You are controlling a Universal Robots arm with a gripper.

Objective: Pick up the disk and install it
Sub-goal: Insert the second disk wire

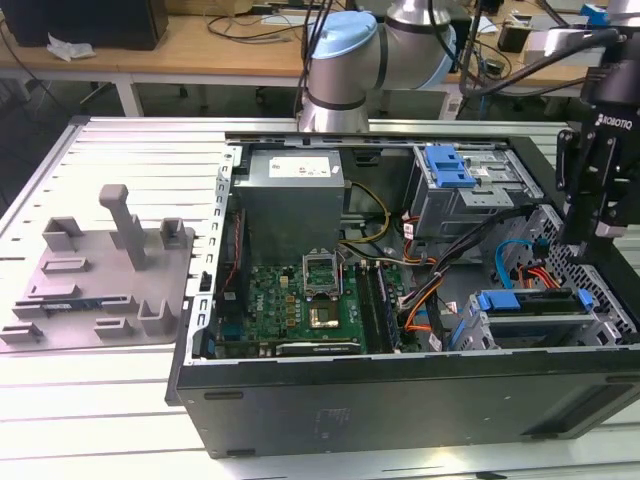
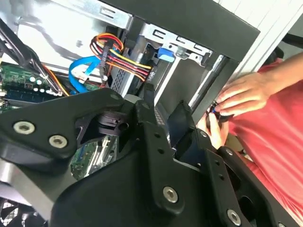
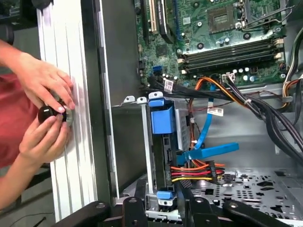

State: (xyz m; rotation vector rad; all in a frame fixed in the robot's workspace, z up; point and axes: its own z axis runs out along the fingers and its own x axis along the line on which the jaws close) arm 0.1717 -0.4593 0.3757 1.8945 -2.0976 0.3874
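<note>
Disk [image 1: 530,303]: flat drive in a bright blue plastic carrier, seated edge-up in the metal drive cage [image 1: 600,325] of the open computer case [image 1: 400,400] on the counter [image 1: 100,400]; gripper [image 1: 590,235] directly above it, jaws partly open.

Lab: cable-strewn workbenches [image 1: 200,45], robot arm [image 1: 370,60]

Even indoor light, soft focus throughout

Table slats [image 1: 110,150] glare pale at the exterior view's left; case interior [image 1: 300,290] sits dimmer; gripper [image 2: 184,127] looms dark, blurred across the second wrist view's lower half.
</note>
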